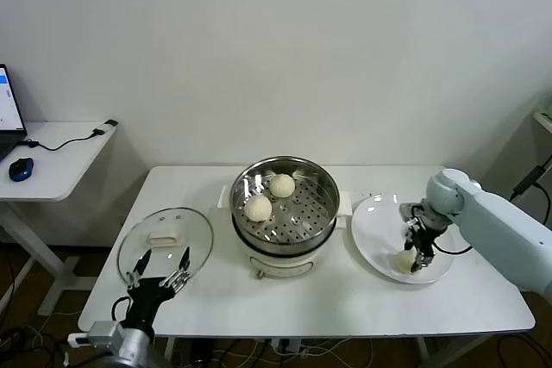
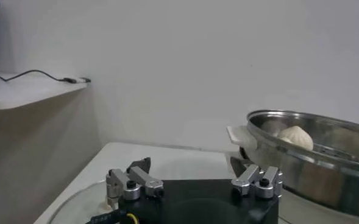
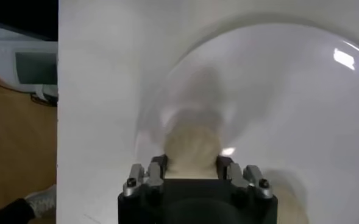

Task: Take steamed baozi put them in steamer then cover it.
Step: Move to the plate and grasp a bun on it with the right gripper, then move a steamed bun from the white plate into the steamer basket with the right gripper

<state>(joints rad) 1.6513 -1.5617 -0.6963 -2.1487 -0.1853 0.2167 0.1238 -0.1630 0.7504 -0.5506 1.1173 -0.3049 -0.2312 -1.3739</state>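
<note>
The right end effector (image 1: pixel 414 258) reaches down onto the white plate (image 1: pixel 379 213) at the right side of the worktop (image 1: pixel 362 299); it is closing on 1 steamed baozi (image 1: pixel 405 259), and the right wrist view shows that bun (image 3: pixel 191 146) between its fingers (image 3: pixel 156 167), resting on the plate's surface (image 3: pixel 301 109); whether the bun is lifted clear of the plate cannot be told.

The steamer (image 1: pixel 285 200) stands at the middle of the worktop on its white cooker base (image 1: pixel 280 263), uncovered; 2 baozi lie inside it, 1 toward the back (image 1: pixel 282 184) and 1 toward the robot's left (image 1: pixel 257 207), close together; the left wrist view shows the steel rim (image 2: pixel 313 164) with 1 bun (image 2: pixel 296 137) rising above it.

The cover (image 1: pixel 166 243) lies flat on the left part of the worktop, well apart from the steamer, white handle (image 1: pixel 162 238) up; the left end effector (image 1: pixel 159 266) hovers over the cover's near edge, released, its fingers (image 2: pixel 130 182) spread wide and holding nothing.

A side desk (image 1: pixel 52 161) stands to the left with a blue mouse (image 1: pixel 21 169) and a cable (image 1: pixel 73 140) on it.
</note>
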